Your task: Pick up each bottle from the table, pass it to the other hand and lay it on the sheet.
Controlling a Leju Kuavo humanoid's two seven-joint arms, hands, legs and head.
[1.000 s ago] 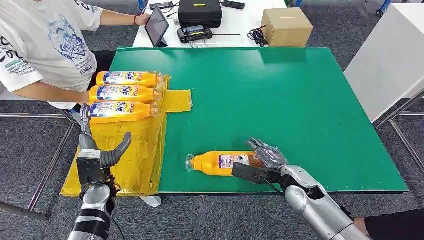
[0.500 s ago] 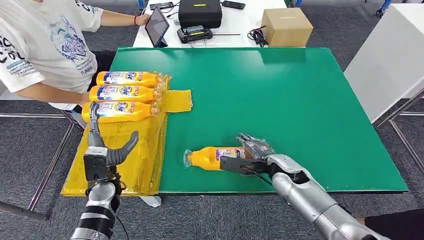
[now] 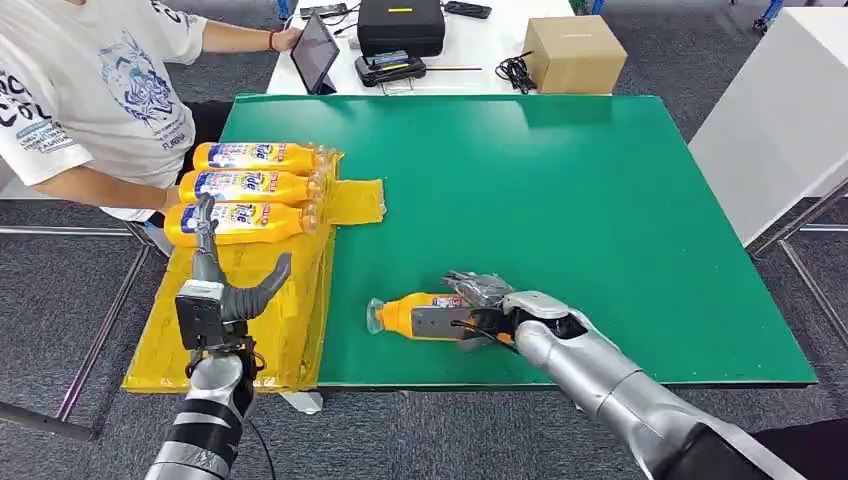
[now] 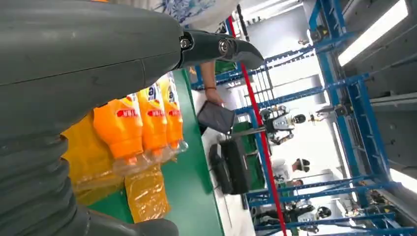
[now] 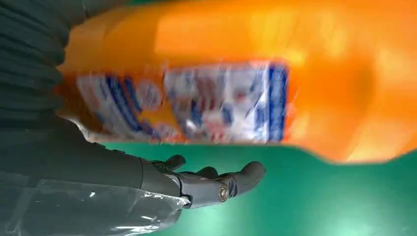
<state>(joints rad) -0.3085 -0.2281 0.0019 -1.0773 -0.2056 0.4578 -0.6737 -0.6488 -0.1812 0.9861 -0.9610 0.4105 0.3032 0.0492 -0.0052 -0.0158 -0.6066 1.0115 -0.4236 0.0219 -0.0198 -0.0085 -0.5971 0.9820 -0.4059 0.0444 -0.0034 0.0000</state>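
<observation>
The right robot hand [image 3: 478,312] is wrapping around the label end of an orange bottle [image 3: 415,314], its fingers lying over the top and its thumb running along the near side. The right wrist view is showing the same bottle [image 5: 236,83] blurred and pressed close against the palm, with the dark fingers [image 5: 216,182] curling beneath it over the green surface. This bottle is lying on its side near the front edge of the green desk [image 3: 560,190], its clear cap pointing toward the yellow sheet [image 3: 260,300].

The left robot hand [image 3: 215,290] is hovering over the sheet with nothing in it, one finger pointing up and the thumb splayed off to the side, fingers wide apart.

Beyond the left robot hand, three more orange bottles [image 3: 240,187] are lying side by side on the far part of the sheet, caps toward the desk. A person in a white T-shirt [image 3: 90,90] is sitting just behind those bottles, one hand reaching to a tablet [image 3: 314,50]. Past the far edge of the desk a black case [image 3: 400,25] and a cardboard box [image 3: 574,53] are standing on a white table.
</observation>
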